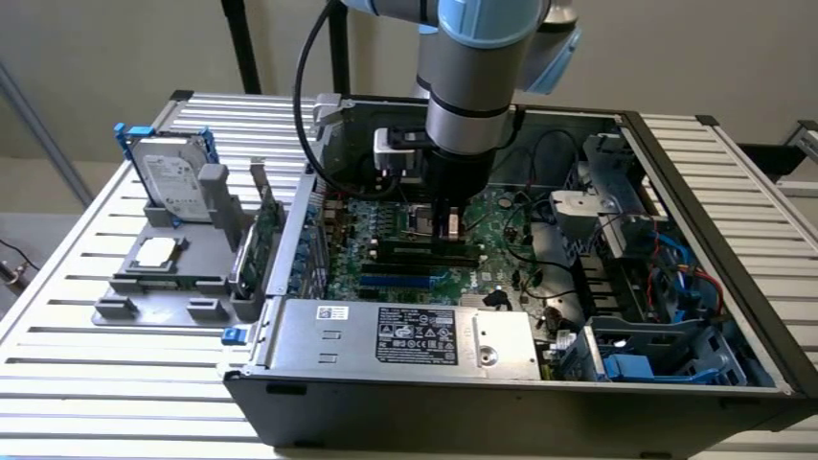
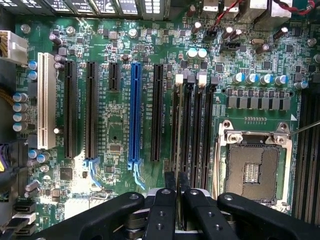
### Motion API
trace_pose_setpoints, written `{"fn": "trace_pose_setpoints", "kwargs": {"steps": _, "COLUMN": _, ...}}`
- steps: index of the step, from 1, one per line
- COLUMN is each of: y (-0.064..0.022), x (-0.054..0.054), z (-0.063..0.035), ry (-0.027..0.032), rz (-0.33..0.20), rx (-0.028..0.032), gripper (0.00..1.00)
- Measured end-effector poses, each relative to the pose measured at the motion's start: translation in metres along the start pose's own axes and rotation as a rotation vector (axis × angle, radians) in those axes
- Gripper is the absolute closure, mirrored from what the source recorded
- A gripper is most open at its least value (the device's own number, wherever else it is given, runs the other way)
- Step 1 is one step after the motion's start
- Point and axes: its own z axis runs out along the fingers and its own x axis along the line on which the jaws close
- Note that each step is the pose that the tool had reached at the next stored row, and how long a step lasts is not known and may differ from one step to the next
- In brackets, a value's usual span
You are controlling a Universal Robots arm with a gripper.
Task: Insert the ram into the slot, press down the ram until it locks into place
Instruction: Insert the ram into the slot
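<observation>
Nearest to me the claw (image 2: 176, 192), of which I cannot tell if it grips anything, hangs just over one end of the long black slot (image 2: 189, 130), which runs straight away from it on the motherboard (image 2: 115, 125) inside the open case (image 1: 511, 407) on the counter (image 1: 115, 374).

The arm (image 1: 466, 105) is a silver-grey tube with pale blue joint caps, and a black cable (image 1: 306, 67) loops at its nine o'clock side. The claw (image 2: 177, 184) is matte black, with rounded links and small round screw heads.
</observation>
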Motion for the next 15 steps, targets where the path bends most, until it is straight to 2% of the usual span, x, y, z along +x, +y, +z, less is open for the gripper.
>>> {"fn": "trace_pose_setpoints", "kwargs": {"steps": 11, "y": 0.0001, "x": -0.0010, "z": 0.0019, "ry": -0.0002, "rz": 0.000, "rx": 0.0038, "gripper": 0.87}}
{"fn": "trace_pose_setpoints", "kwargs": {"steps": 13, "y": 0.0001, "x": -0.0010, "z": 0.0020, "ry": 0.0000, "rz": 0.000, "rx": 0.0045, "gripper": 0.85}}
{"fn": "trace_pose_setpoints", "kwargs": {"steps": 14, "y": 0.0001, "x": -0.0010, "z": 0.0020, "ry": 0.0000, "rz": 0.000, "rx": 0.0046, "gripper": 0.78}}
{"fn": "trace_pose_setpoints", "kwargs": {"steps": 15, "y": 0.0001, "x": -0.0010, "z": 0.0020, "ry": 0.0000, "rz": 0.000, "rx": 0.0046, "gripper": 0.78}}
